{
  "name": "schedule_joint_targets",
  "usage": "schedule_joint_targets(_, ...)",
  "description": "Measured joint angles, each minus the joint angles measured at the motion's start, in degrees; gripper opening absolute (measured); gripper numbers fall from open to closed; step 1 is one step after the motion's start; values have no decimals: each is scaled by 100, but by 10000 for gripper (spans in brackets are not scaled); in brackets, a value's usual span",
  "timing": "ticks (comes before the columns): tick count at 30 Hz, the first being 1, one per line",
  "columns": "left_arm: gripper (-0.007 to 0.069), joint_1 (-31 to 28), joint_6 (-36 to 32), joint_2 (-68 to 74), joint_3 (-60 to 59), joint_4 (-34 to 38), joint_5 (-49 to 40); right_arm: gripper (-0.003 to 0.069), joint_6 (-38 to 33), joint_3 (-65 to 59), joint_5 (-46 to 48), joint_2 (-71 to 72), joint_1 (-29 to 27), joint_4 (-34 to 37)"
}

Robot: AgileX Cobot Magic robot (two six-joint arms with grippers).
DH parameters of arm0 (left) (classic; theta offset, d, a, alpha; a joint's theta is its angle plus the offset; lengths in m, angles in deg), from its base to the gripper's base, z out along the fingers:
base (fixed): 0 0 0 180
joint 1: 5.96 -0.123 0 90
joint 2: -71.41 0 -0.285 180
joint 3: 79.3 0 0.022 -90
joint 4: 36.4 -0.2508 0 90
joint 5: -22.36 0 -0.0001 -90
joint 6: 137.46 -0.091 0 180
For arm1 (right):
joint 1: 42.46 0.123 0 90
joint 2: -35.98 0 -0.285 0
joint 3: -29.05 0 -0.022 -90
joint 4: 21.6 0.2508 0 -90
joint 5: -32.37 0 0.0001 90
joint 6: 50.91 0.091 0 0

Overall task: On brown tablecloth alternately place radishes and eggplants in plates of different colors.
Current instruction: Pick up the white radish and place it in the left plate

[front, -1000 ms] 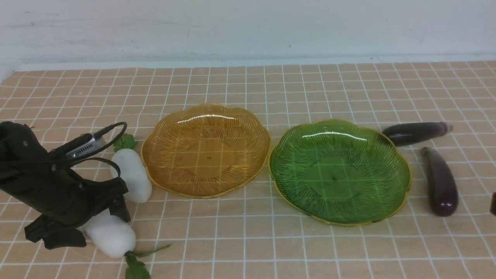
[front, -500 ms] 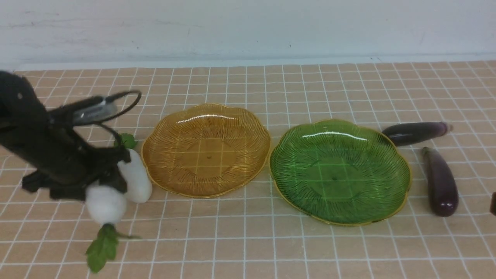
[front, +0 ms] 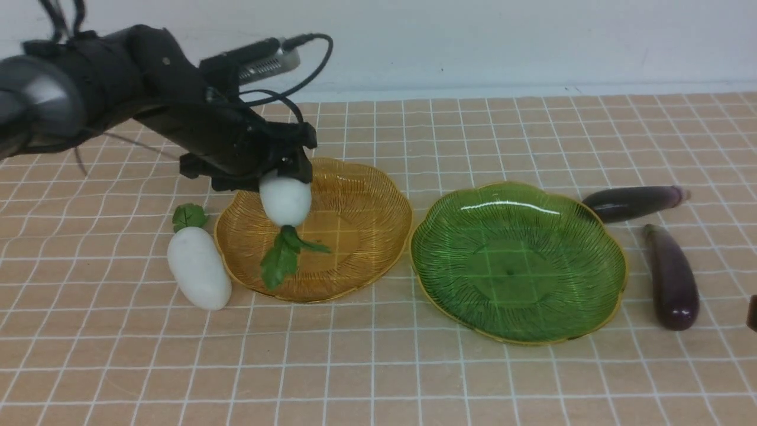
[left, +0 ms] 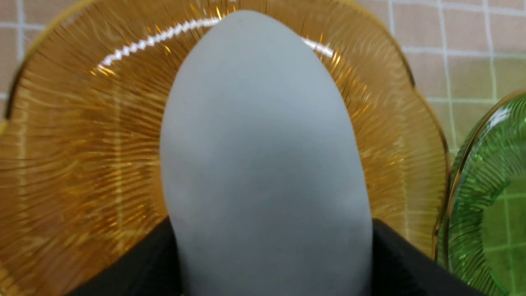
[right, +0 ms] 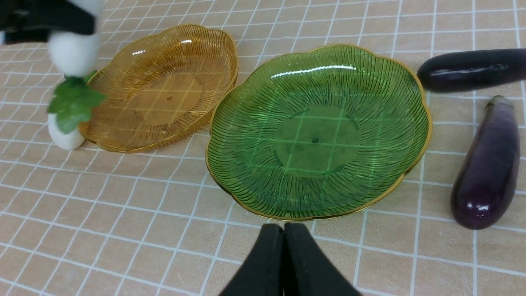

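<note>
The left claw [front: 284, 171] is clamped around the middle of a radish [front: 285, 201], whose lower half hangs straight below it. The radish's long axis is near upright and its leafy top [front: 284, 257] points down. It is held over the left part of the amber plate [front: 378, 207], so the drop point looks to be directly beneath or a little toward the plate's middle; I cannot tell whether the leaves touch the plate. The radish is smooth, white and oval, and in the left wrist view it fills the frame with black fingers on either side. A second radish [front: 198, 275] lies on the brown tablecloth [front: 378, 367] just beside the amber plate's left rim. The green plate [front: 514, 266] holds nothing. Two dark purple eggplants [front: 671, 277] lie to its right, nearer the right claw [right: 283, 263], whose fingers are pressed together and hold nothing.
</note>
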Motion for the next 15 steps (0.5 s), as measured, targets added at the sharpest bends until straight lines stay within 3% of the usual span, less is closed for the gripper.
schedule_joint_targets(6,609,-14,40,136,321,-135,-282,-15,0,0,0,0,0,0)
schedule_joint_targets(10,612,-165,141,136,641,-274,-702,-15,0,0,0,0,0,0)
schedule_joint_targets(14,438,-610,536,136,933,-359,-1367,-15,0,0,0,0,0,0)
schedule_joint_targets(15,262,-956,651,136,973,-481,-1669,-15,0,0,0,0,0,0)
